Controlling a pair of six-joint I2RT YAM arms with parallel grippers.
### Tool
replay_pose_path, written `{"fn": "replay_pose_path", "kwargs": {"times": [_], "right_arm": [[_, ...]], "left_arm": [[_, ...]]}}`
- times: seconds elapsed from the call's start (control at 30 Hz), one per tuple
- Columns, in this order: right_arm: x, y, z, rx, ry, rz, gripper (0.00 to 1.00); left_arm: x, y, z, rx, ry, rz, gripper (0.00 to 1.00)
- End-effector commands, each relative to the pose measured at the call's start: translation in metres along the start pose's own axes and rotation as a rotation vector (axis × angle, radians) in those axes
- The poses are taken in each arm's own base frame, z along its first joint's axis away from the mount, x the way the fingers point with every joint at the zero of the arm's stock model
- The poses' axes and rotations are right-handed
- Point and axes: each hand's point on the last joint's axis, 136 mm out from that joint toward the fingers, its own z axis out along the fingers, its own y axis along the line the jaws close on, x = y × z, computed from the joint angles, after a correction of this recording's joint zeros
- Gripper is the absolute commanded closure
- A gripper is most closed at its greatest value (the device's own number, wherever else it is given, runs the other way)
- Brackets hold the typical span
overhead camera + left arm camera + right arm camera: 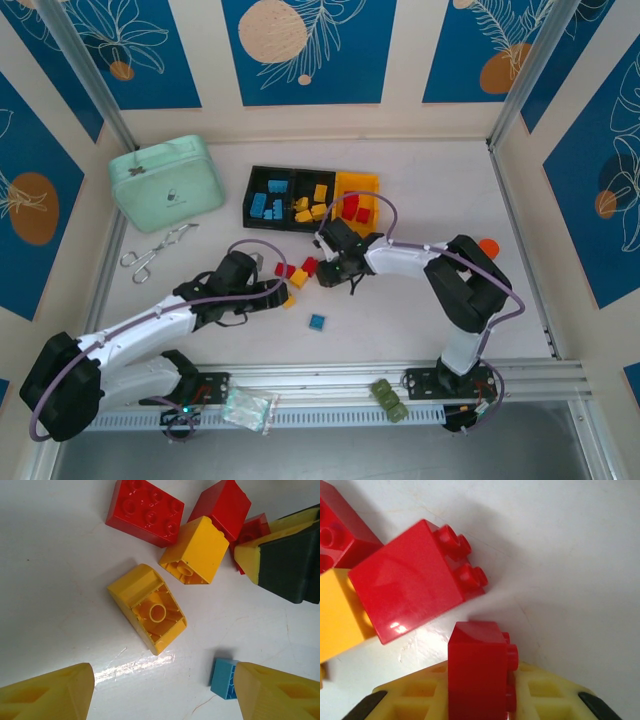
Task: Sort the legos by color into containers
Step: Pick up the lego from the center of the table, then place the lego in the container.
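Note:
In the right wrist view my right gripper is shut on a small red lego, held on its side between the yellow fingers just above the table. Beside it lie a bigger red lego, another red one and a yellow one. From above, the right gripper sits at this loose pile. My left gripper hangs open over bare table below an upturned yellow lego, with a blue lego by its right finger. The containers stand behind: two black bins with blue and yellow legos, a yellow bin with red.
A mint-green case stands at the back left with metal tongs in front of it. An olive-green toy and a clear plastic bag lie on the front rail. A lone blue lego rests in front of the pile.

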Motion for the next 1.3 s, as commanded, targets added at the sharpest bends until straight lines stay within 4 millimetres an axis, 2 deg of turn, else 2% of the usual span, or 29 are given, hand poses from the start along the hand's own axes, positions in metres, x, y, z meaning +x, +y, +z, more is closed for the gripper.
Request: {"fn": "replay_pose_path", "kwargs": {"times": [0.0,0.37,0.53,0.73,0.93,1.13,1.27], "right_arm": [[0.004,-0.006,-0.019,0.043,-0.009,0.006,0.79],[-0.022,-0.013,-0.087,0.031,-0.115,0.082,0.78],[-0.039,-0.037,-0.113,0.045,-0.154,0.181,0.78],[-0.065,-0.075,-0.133,0.095,-0.19,0.32,0.78],[-0.099,-0.11,-0.136,0.137,-0.205,0.438,0.78],[-0.135,-0.125,-0.115,0.176,-0.168,0.464,0.78],[-0.148,-0.14,-0.097,0.25,-0.123,0.493,0.78]], "left_arm": [[-0.002,-0.002,0.0,0.018,-0.004,-0.014,0.27],[-0.01,-0.021,0.0,0.068,0.003,0.004,0.27],[-0.024,-0.046,0.002,0.136,-0.007,0.031,0.27],[-0.042,-0.074,0.011,0.189,0.003,0.068,0.27],[-0.049,-0.087,0.023,0.215,0.024,0.068,0.27],[-0.045,-0.082,0.024,0.209,0.027,0.048,0.27],[-0.04,-0.076,0.022,0.194,0.026,0.042,0.27]]}}
